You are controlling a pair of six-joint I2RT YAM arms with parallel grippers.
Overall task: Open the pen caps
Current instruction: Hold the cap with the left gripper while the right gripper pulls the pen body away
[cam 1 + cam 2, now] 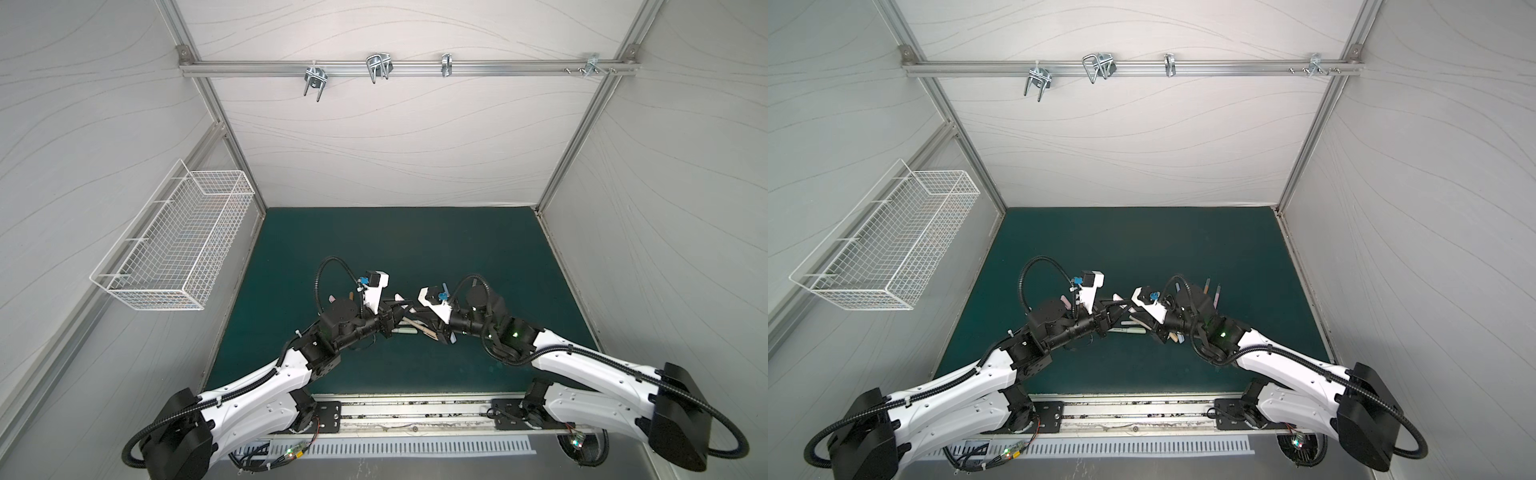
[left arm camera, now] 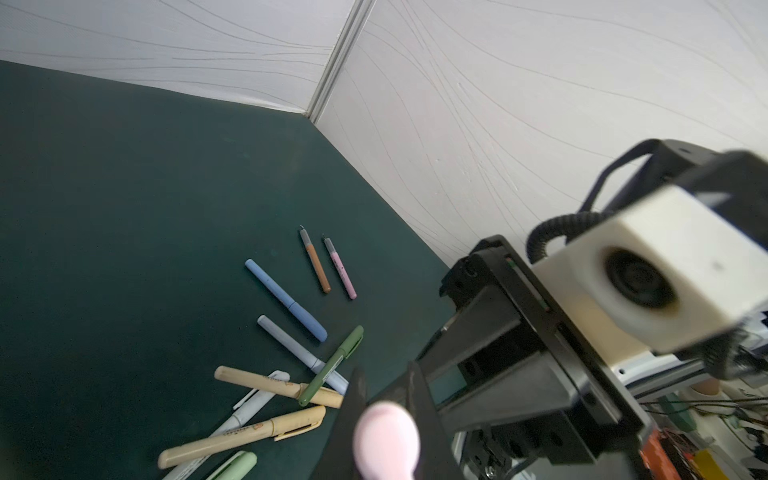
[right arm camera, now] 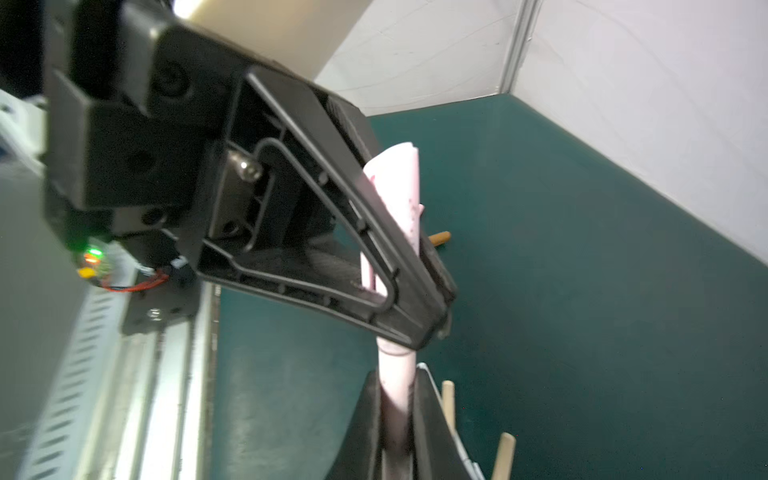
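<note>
Both arms bend in from the lower corners of both top views and meet near the middle, over the green mat (image 1: 395,249). The left gripper (image 2: 386,415) and the right gripper (image 3: 397,415) point at each other, with their tips close together. Both have their jaws squeezed tight on one pink pen (image 3: 397,374), held up off the mat between them. The right gripper pinches the pen's body. The left gripper pinches the pink cap (image 3: 409,178), the end with the clip, and the cap is on the pen.

On the mat between the two arms lies a messy pile of capped pens. It has a blue pen (image 2: 286,301), a dark green pen (image 2: 332,365), a tan pen (image 2: 274,384) and a white pen (image 2: 249,411). In both top views the arms hide most of that pile. Near it lie an orange pen (image 2: 316,266) and a small pink pen (image 2: 341,272), side by side, with bare tips. A white wire basket (image 1: 178,241) hangs on the wall at the left of both top views.
</note>
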